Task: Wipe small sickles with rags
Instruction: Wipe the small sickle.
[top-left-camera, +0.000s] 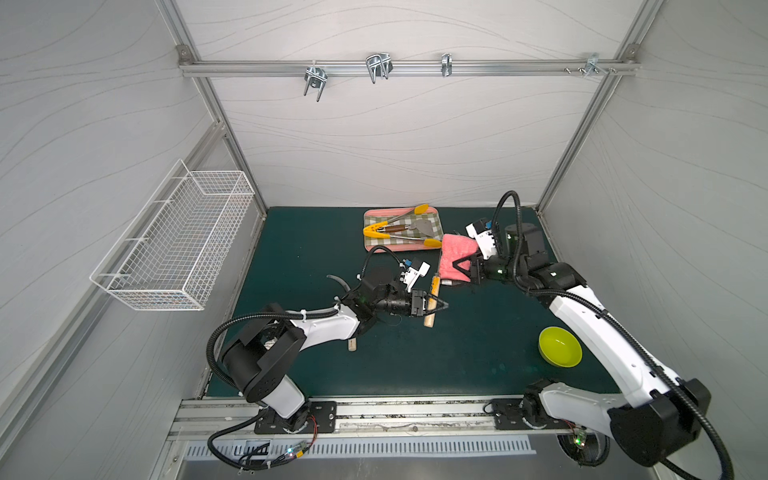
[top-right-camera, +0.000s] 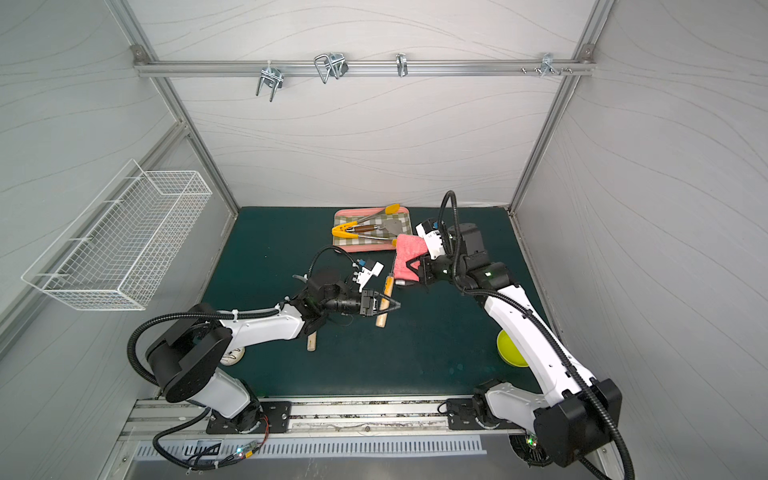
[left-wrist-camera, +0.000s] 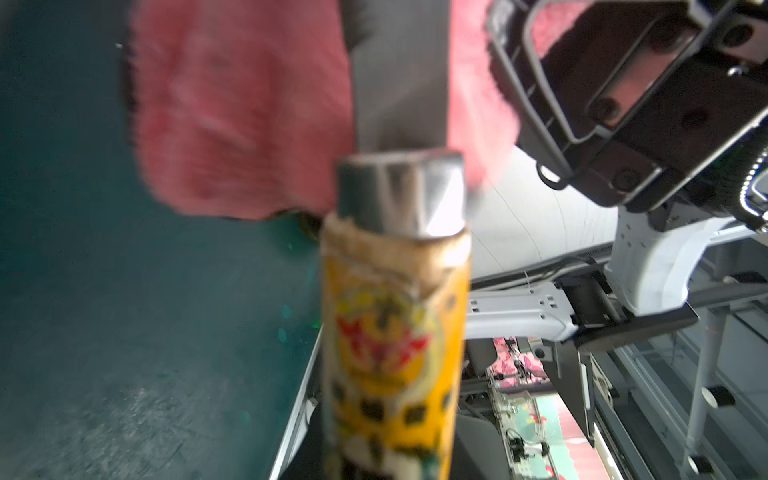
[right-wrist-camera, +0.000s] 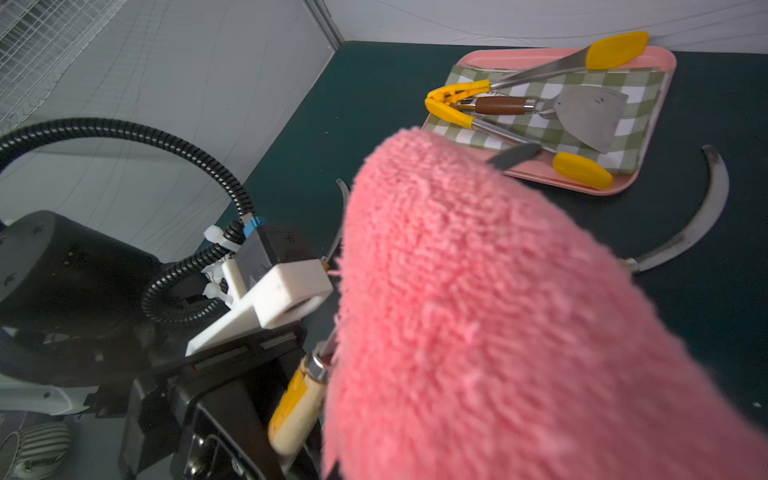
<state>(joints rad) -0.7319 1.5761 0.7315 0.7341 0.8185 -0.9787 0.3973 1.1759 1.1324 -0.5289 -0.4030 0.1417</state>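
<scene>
Left gripper (top-left-camera: 436, 304) is clamping shut on the sickle (top-left-camera: 434, 286) handle, blade pointing away toward the tray (top-left-camera: 374, 214). Right gripper (top-left-camera: 460, 264), closed, is pinching the rag (top-left-camera: 455, 249), draping it over that blade just beyond the handle; wiping is likely going lengthwise along it.

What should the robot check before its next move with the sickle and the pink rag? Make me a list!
1. Left pincer shut on the sickle: ok.
2. Right pincer shut on the rag: ok.
3. Rag against one side of the blade: ok.
4. Blade tip clear of the tray: cannot tell.
5. Spare sickle out of the rag's way: cannot tell.
</scene>
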